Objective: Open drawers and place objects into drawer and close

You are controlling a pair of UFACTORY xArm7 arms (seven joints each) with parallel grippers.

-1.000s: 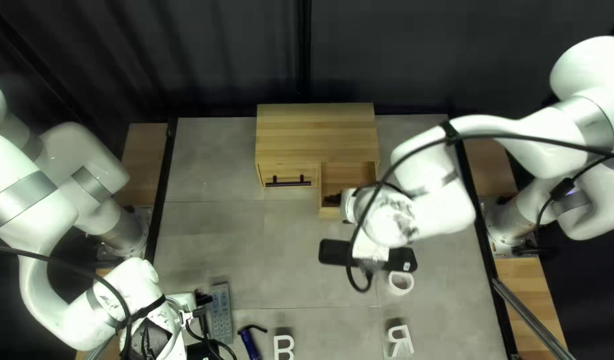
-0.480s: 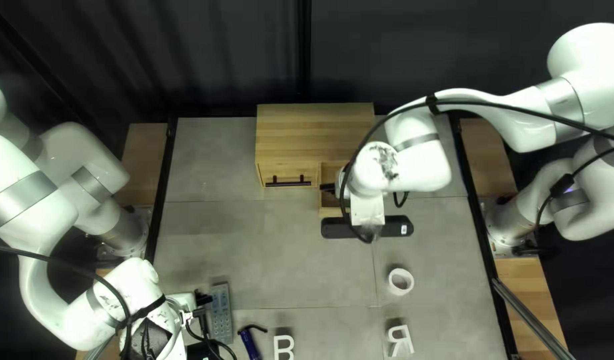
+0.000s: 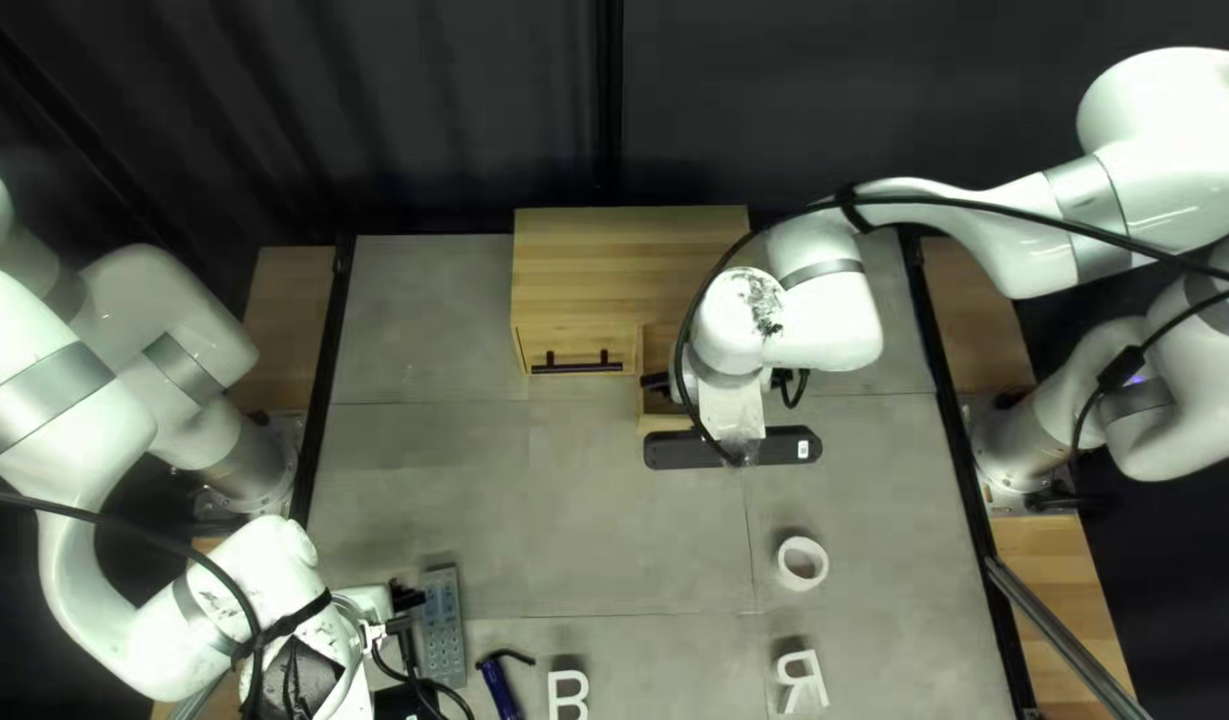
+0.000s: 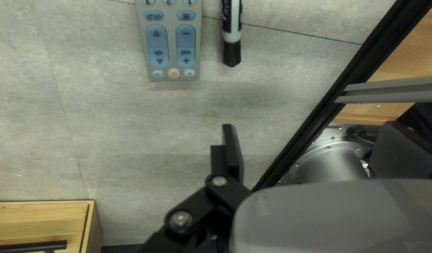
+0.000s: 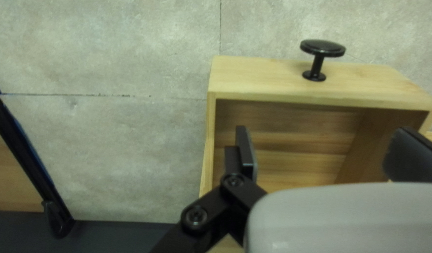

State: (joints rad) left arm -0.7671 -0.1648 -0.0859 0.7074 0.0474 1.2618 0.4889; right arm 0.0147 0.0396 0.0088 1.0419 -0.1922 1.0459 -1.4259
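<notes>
In the top left view, the right gripper (image 3: 658, 386) is over the pulled-out drawer (image 3: 664, 424) of the wooden cabinet (image 3: 628, 254); the cabinet's other drawer (image 3: 574, 352) is closed. My right gripper (image 5: 326, 150) stands open above the bare interior of the drawer (image 5: 291, 133), a black knob (image 5: 323, 47) on its front. Near the lower left of the top left view, the left gripper (image 3: 408, 596) is beside a grey remote (image 3: 442, 627). My left gripper (image 4: 316, 152) is open with nothing between its fingers; ahead lie the remote (image 4: 171, 47) and a marker (image 4: 232, 35).
The long black object (image 3: 790, 446) in front of the open drawer is the camera bar on my right wrist. Closer to the near edge are a white ring (image 3: 802, 563), a blue object (image 3: 500, 688) and white letters B (image 3: 569, 694) and R (image 3: 801, 680). Black rails run along both table sides.
My right arm has swung toward the far edge and slightly left, uncovering more of the table around the white ring, and its gripper has come over the open drawer. The left arm looks unmoved.
</notes>
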